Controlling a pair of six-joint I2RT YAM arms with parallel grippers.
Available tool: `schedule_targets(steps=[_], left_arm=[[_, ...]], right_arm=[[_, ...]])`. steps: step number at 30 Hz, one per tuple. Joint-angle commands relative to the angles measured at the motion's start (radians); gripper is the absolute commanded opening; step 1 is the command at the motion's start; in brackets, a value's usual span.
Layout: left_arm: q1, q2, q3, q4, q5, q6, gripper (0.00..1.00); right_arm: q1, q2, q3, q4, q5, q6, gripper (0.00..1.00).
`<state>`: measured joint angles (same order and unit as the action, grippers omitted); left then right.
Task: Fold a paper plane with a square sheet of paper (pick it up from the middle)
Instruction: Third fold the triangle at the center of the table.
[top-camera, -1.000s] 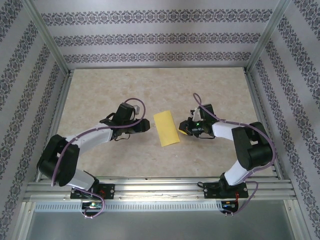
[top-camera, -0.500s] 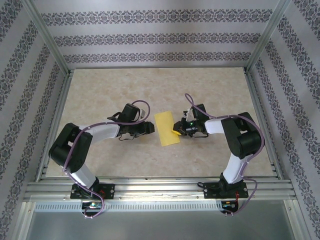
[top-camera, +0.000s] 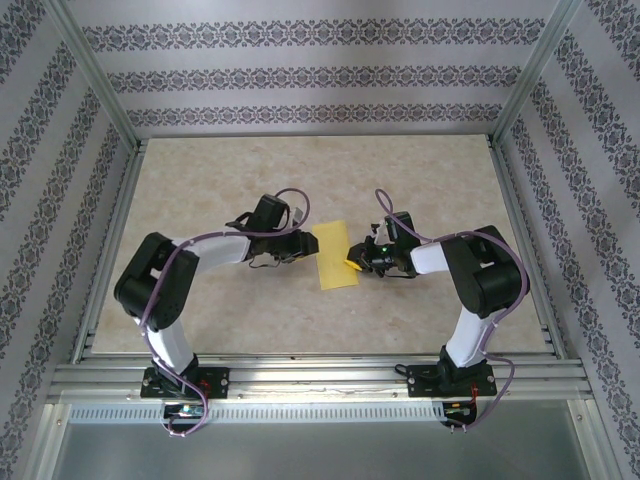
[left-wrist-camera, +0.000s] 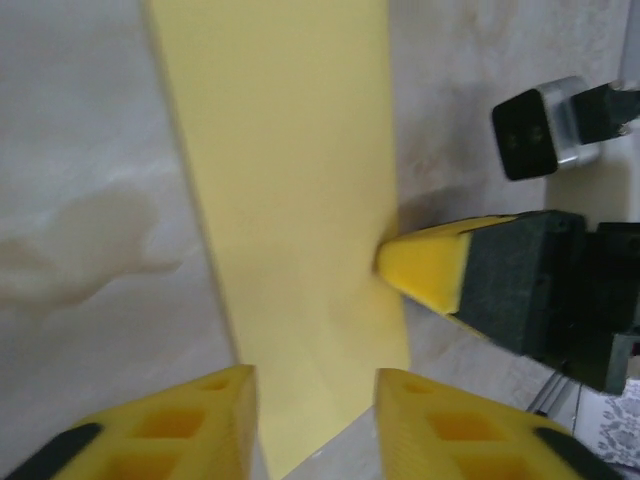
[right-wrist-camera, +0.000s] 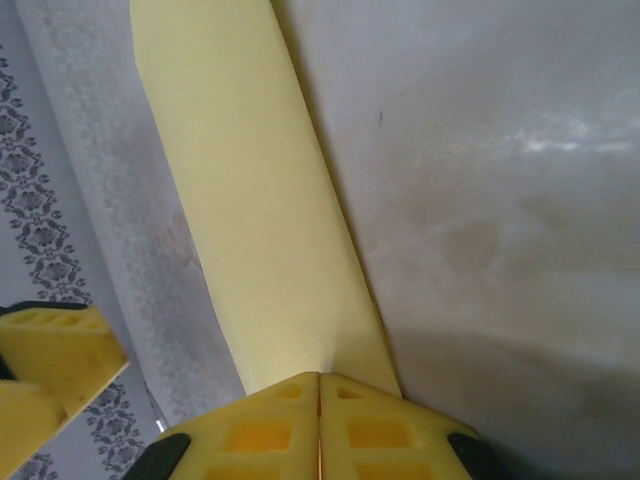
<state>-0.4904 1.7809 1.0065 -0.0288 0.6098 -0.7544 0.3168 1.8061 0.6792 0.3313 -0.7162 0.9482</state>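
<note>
Top external view: patterned grey walls close in a pale marbled table. On it the yellow paper, folded into a long flat strip with one crease, lies between the two claws. The right claw is clenched, its yellow tips pinching the strip's edge directly ahead of it. The left claw stands partly released, fingers apart over the opposite edge, gripping nothing; whether they touch it I cannot tell.
</note>
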Motion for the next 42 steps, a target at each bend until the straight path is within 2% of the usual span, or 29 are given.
schedule_targets(steps=[1, 6, 12, 17, 20, 24, 26, 31, 34, 38, 42], left_arm=[[-0.031, 0.045, 0.081, 0.072, 0.031, -0.038, 0.29], [-0.059, 0.183, 0.210, 0.025, 0.027, -0.061, 0.10], [-0.077, 0.255, 0.230, -0.016, -0.024, -0.069, 0.07], [-0.081, 0.289, 0.223, -0.068, -0.071, -0.051, 0.03], [-0.082, 0.292, 0.221, -0.102, -0.094, -0.030, 0.02], [-0.082, 0.300, 0.237, -0.140, -0.102, 0.004, 0.02], [-0.082, 0.302, 0.243, -0.148, -0.099, 0.013, 0.02], [-0.082, 0.313, 0.248, -0.127, -0.075, 0.016, 0.02], [-0.082, 0.313, 0.247, -0.110, -0.066, 0.005, 0.02], [-0.082, 0.310, 0.236, -0.087, -0.056, -0.003, 0.02], [-0.082, 0.307, 0.230, -0.076, -0.050, -0.006, 0.02]], right_arm=[[0.029, 0.030, -0.026, -0.034, 0.079, 0.045, 0.05], [0.028, 0.015, -0.038, -0.028, 0.099, 0.055, 0.03], [0.028, 0.000, -0.032, -0.022, 0.091, 0.056, 0.03], [0.030, -0.036, 0.002, -0.104, 0.098, 0.004, 0.04], [0.031, -0.080, 0.048, -0.215, 0.120, -0.102, 0.04], [0.034, -0.119, 0.242, -0.640, 0.289, -0.450, 0.04], [0.033, -0.106, 0.325, -0.780, 0.362, -0.569, 0.04], [0.042, -0.012, 0.521, -0.995, 0.433, -0.771, 0.02], [0.044, 0.033, 0.606, -1.057, 0.412, -0.815, 0.02], [0.053, 0.068, 0.653, -1.055, 0.349, -0.802, 0.02], [0.084, 0.123, 0.710, -1.072, 0.355, -0.792, 0.01]])
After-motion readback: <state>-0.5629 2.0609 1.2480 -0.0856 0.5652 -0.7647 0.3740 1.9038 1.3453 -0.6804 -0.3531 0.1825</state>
